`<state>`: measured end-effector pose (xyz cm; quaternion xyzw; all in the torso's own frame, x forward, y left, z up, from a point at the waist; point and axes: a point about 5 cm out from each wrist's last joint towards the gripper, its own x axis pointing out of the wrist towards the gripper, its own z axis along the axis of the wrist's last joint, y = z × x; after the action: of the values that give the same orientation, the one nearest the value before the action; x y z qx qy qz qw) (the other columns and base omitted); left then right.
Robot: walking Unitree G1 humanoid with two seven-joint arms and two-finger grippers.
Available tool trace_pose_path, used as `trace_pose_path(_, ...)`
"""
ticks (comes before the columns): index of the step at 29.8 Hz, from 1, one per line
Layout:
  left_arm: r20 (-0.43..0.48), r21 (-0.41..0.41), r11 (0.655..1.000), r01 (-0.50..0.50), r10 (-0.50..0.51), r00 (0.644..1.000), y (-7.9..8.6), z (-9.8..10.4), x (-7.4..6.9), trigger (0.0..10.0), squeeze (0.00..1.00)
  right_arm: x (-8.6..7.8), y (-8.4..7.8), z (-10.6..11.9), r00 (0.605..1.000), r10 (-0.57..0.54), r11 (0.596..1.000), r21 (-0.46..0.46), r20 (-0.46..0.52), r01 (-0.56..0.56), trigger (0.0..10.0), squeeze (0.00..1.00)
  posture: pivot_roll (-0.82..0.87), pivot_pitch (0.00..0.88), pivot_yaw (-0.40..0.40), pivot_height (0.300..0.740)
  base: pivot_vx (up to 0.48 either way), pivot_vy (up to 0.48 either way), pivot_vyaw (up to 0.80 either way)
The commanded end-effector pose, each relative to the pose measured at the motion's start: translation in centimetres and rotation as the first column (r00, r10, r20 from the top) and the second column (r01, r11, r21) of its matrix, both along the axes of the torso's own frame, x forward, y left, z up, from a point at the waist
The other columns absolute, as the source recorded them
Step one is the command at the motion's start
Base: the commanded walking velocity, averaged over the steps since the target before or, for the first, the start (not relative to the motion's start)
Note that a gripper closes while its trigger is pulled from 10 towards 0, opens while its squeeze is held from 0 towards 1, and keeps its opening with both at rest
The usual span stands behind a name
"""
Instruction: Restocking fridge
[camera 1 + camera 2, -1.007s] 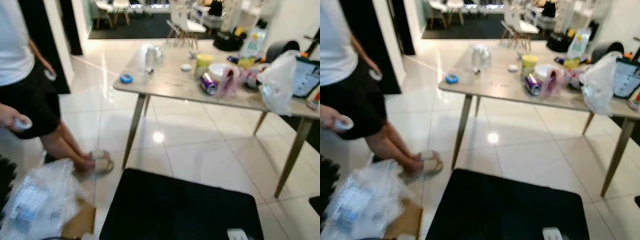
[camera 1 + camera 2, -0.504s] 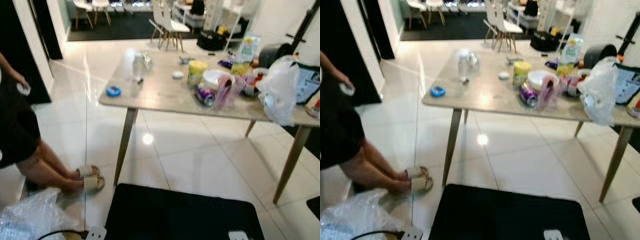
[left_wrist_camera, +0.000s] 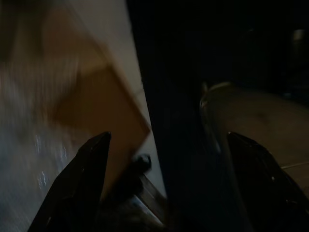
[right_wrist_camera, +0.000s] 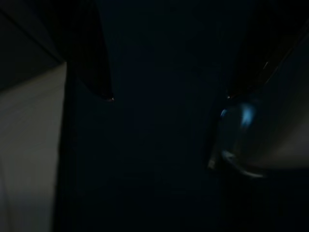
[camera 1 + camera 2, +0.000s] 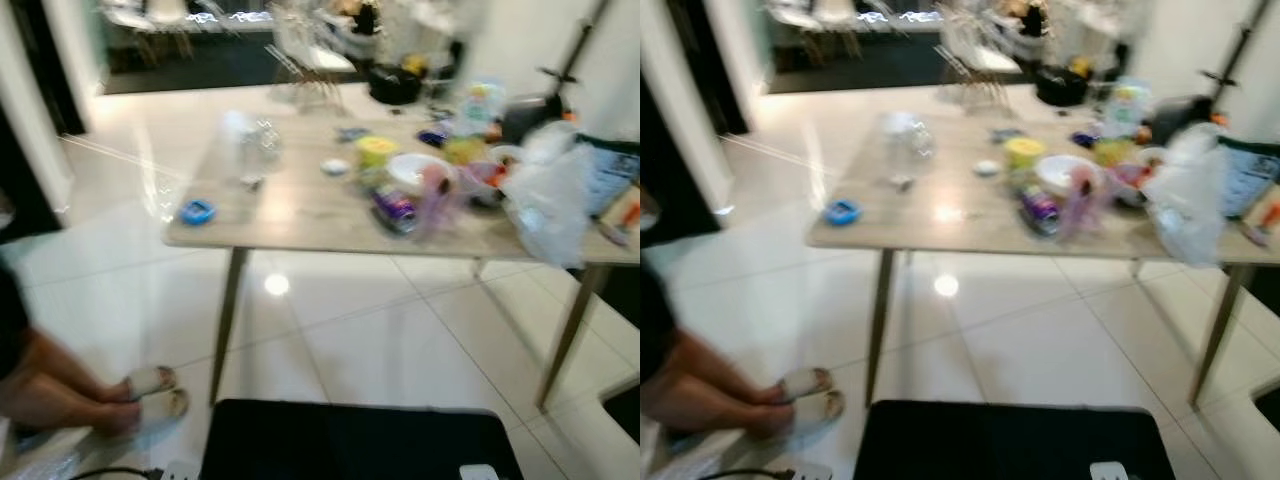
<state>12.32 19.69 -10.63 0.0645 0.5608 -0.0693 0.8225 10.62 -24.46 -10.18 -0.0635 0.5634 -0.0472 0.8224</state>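
1. Nearest to us, a flat black rectangular panel (image 5: pixel 350 445) lies low across the foot of the head views, with a small white tab (image 5: pixel 1108 470) at its near right edge; a white part of our own body with a black cable (image 5: pixel 165 470) shows just to its left.
2. Both arms are moving in the shade. Our left gripper (image 3: pixel 166 186) shows its two black fingers spread wide apart with nothing between them, above brown cardboard (image 3: pixel 104 108) and crinkled clear plastic. Our right gripper (image 4: pixel 169 96) is also parted and empty, in near darkness.
3. At the left edge, a person's bare legs and feet in pale slide sandals (image 5: pixel 150 392) rest on the glossy white tiled floor (image 5: pixel 400 340), which throws back a ceiling light.
4. Further off stands a long pale wood-topped table on slanted legs (image 5: pixel 290 215), its long axis running left to right across the room.
5. A small blue round object (image 5: pixel 197 211) sits near the table's left end, clear plastic bottles (image 5: pixel 255 150) behind it.
6. The groceries crowd the right half: a purple drinks can lying on its side (image 5: pixel 395 210), long axis pointing roughly toward us, a yellow-lidded tub (image 5: pixel 376 152), a white bowl (image 5: pixel 415 170), a white plastic bag (image 5: pixel 550 205).
7. Beyond, blurred white chairs (image 5: pixel 310 50) stand on a dark floor.
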Motion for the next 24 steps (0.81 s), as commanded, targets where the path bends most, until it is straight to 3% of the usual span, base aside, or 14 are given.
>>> trace_pose_path(1,-0.039,-0.021,1.0,0.014,-0.015,0.999,-0.73,-0.44,-1.18,10.0,0.0,1.25,0.09,0.34,0.999,0.01,1.0,-0.005,0.034,-0.01,10.0,0.0,0.08,0.0,-0.031,0.74,0.334,0.0,0.0)
trace_pose_path(10,-0.043,-0.021,1.0,0.01,-0.011,0.999,-0.76,-0.49,-1.34,10.0,0.0,1.11,0.28,0.25,0.999,-0.002,1.0,0.005,0.034,0.002,10.0,0.0,0.08,0.0,-0.03,0.74,0.336,0.0,-0.6)
trace_pose_path(16,-0.041,-0.018,1.0,0.009,-0.009,0.999,-0.77,-0.49,-1.33,10.0,0.0,1.21,0.28,0.29,0.999,0.005,1.0,0.003,0.043,-0.005,10.0,0.0,0.08,0.0,-0.031,0.74,0.32,0.0,0.0)
trace_pose_path(24,-0.019,-0.026,0.999,-0.023,0.023,1.0,-0.85,-0.4,-0.98,10.0,0.0,1.28,0.32,0.3,0.999,0.01,1.0,0.004,0.044,-0.01,10.0,0.0,0.08,0.0,-0.032,0.74,0.0,0.0,0.0)
